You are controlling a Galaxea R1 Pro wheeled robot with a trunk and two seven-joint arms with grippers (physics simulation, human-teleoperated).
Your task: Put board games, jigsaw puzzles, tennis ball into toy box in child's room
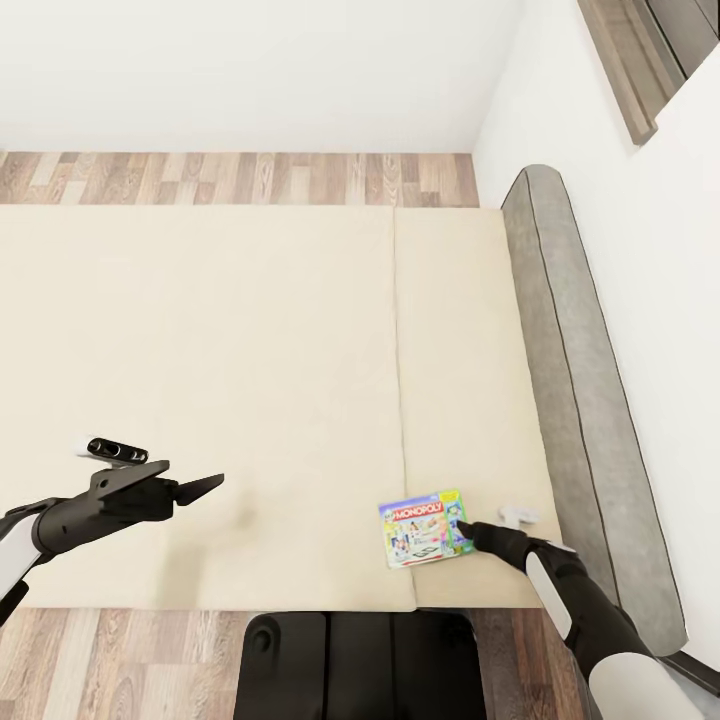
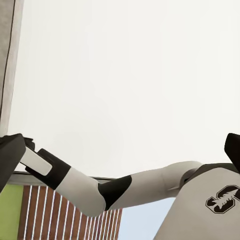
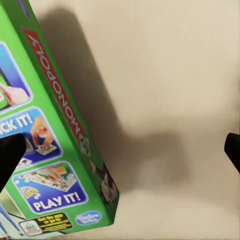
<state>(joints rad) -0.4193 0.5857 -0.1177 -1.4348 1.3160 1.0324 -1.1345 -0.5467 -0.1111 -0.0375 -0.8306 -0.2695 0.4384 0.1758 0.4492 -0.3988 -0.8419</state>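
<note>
Cream bed (image 1: 250,380), 1 Monopoly box (image 1: 424,527), R fingers (image 1: 466,530) touching it, spread

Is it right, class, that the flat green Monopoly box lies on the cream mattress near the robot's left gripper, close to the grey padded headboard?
Not quite. The flat green Monopoly box does lie on the cream mattress close to the grey padded headboard, but the right gripper is the one beside it, as the head view shows. The left gripper hovers far across the bed.

Green Monopoly box (image 1: 424,528) with blue panels, red lettering band; cream bed (image 1: 200,380)
</note>
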